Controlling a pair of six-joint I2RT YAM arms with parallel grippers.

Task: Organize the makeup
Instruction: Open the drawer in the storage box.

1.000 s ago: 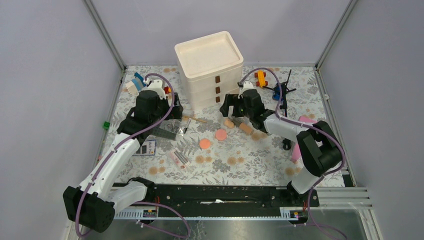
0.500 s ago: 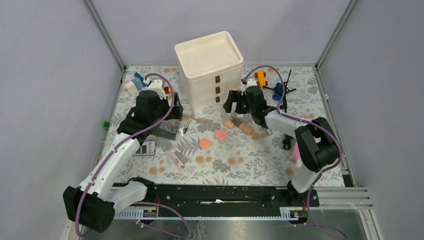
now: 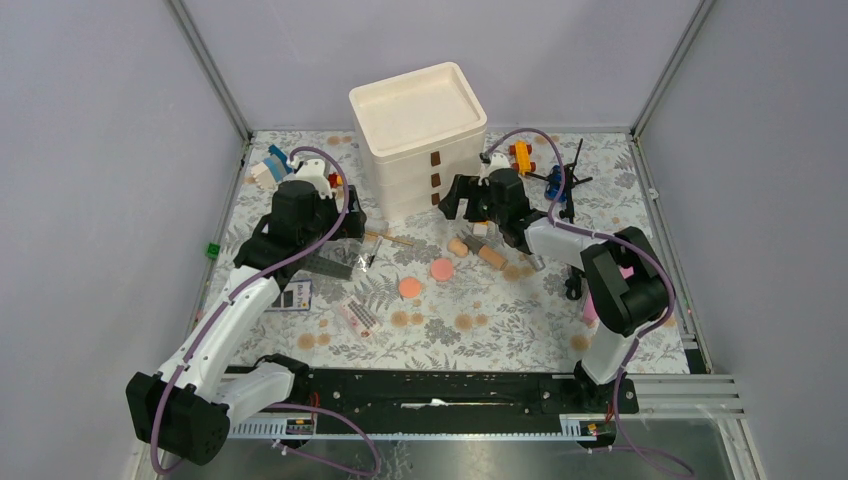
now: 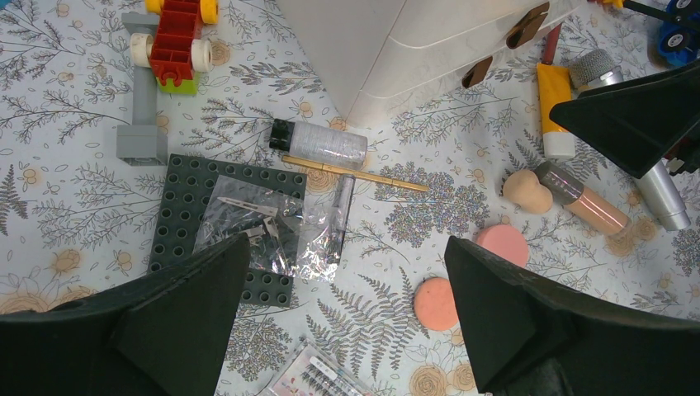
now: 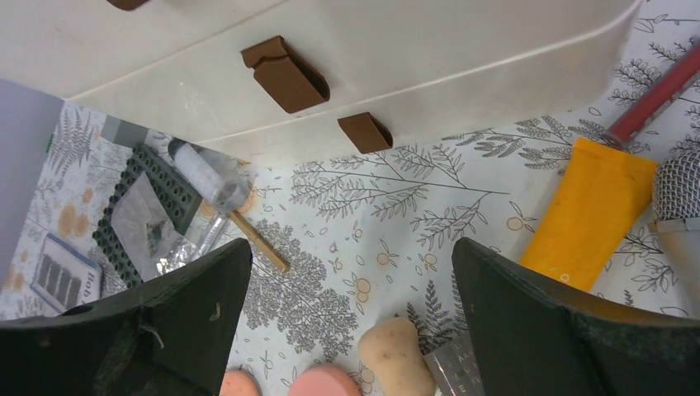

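My right gripper is open and empty, low in front of the white drawer unit, facing its brown handles. In its wrist view the gripper hovers over bare cloth, with a beige sponge below and the orange tube to the right. My left gripper is open and empty above the black-capped clear bottle, a thin gold brush and two salmon-pink discs. The dark-capped beige tube and the silver-grey tube lie at the right.
A dark grey baseplate carries a clear plastic bag. A red and yellow brick toy lies at the far left. A lash box lies near. An orange toy car, a blue toy and a pink object are on the right.
My right gripper has moved slightly back, closer to the drawer unit's front. The left arm and the makeup have not moved.
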